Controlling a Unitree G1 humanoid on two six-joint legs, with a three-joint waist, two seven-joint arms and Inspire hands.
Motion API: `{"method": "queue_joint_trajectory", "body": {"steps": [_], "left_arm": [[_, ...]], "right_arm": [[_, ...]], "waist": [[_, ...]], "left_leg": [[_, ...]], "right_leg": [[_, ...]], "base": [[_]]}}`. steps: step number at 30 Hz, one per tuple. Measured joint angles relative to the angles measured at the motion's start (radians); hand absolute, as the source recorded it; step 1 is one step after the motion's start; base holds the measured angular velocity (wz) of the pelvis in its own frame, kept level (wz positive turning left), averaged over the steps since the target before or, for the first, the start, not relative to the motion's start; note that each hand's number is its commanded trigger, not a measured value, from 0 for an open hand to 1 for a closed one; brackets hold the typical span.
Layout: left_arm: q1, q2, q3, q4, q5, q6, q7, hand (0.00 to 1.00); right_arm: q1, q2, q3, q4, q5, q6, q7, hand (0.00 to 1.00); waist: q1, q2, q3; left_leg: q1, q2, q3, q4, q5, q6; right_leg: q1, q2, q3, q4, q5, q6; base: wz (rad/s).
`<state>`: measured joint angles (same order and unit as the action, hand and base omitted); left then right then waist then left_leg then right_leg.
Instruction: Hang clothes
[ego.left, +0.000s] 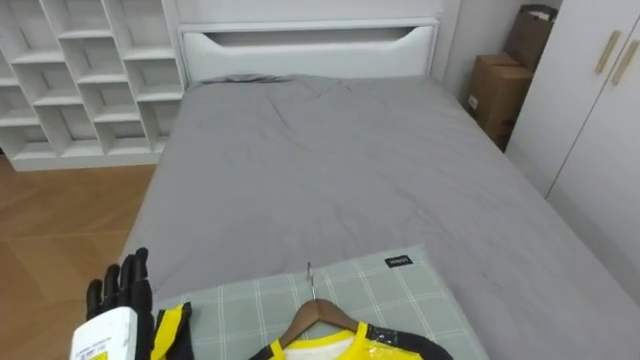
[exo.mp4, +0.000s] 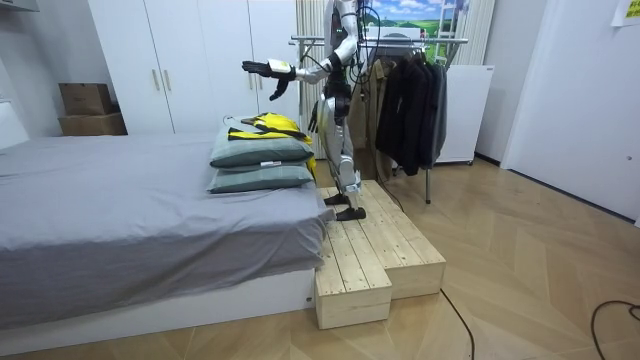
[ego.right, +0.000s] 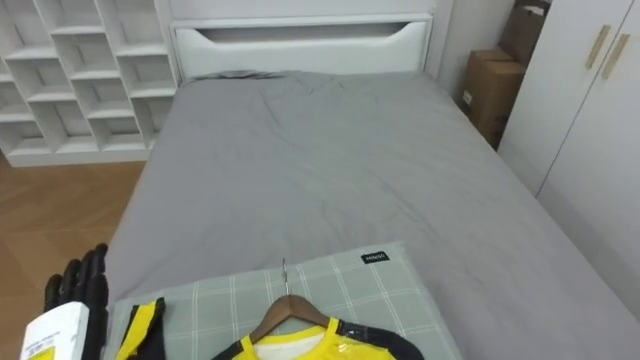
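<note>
Right of the left robot hand (ego.left: 125, 295), the yellow garment (ego.left: 345, 348) runs off the lower edge. So does the pillow (ego.left: 400, 290) beneath it

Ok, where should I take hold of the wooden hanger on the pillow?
Grip the wooden hanger at its bare neck, just below the metal hook and above the yellow garment. It lies flat on the checked pillow, hook pointing toward the headboard, so come down from above, probably with the open left hand.
</note>
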<state>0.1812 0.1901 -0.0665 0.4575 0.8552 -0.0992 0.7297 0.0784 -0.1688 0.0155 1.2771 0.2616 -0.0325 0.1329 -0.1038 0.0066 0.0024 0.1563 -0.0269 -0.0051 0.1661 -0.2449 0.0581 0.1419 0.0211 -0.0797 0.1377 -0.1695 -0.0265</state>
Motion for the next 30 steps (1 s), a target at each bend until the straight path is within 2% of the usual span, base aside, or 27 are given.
{"method": "queue_joint_trajectory", "body": {"steps": [10,14,20,25,30], "left_arm": [[-0.005,0.0,0.0,0.015,0.0,0.023,0.0,0.0],[-0.042,-0.001,0.0,0.032,-0.001,0.028,-0.003,0.0],[-0.103,-0.002,-0.045,0.114,-0.001,0.048,-0.046,0.0],[-0.123,-0.002,-0.055,0.116,-0.001,0.05,-0.096,0.0],[-0.189,-0.01,-0.056,0.116,-0.001,0.055,-0.135,0.0]], "right_arm": [[0.009,-0.002,0.002,0.009,0.01,0.0,0.0,0.0],[0.01,-0.003,0.002,0.01,0.01,0.001,0.002,0.0],[0.007,-0.004,0.041,0.007,0.07,0.001,0.002,0.0],[-0.002,-0.002,0.042,0.011,0.101,0.001,0.001,0.0],[-0.008,-0.002,0.051,0.011,0.111,0.003,0.001,0.0]], "waist": [[-0.006,-0.006,-0.0025],[-0.007,-0.009,-0.0023],[-0.015,-0.009,-0.0016],[-0.034,-0.007,-0.0003],[-0.037,-0.008,0.0002]], "left_leg": [[-0.006,0.001,0.001,0.003,0.0,0.0],[-0.018,0.003,0.004,0.005,0.0,0.0],[-0.045,0.011,0.022,0.024,0.0,0.0],[-0.079,0.012,0.022,0.041,0.0,0.0],[-0.097,0.013,0.018,0.041,0.0,0.0]], "right_leg": [[-0.006,0.0,-0.007,0.008,0.0,0.0],[-0.026,0.0,-0.002,0.023,0.0,0.0],[-0.051,0.0,0.01,0.034,0.001,0.0],[-0.075,0.0,0.008,0.033,0.008,-0.003],[-0.093,-0.001,-0.002,0.036,0.009,-0.003]], "base": [[0.0],[-0.02],[-0.07],[0.01],[0.04]]}}
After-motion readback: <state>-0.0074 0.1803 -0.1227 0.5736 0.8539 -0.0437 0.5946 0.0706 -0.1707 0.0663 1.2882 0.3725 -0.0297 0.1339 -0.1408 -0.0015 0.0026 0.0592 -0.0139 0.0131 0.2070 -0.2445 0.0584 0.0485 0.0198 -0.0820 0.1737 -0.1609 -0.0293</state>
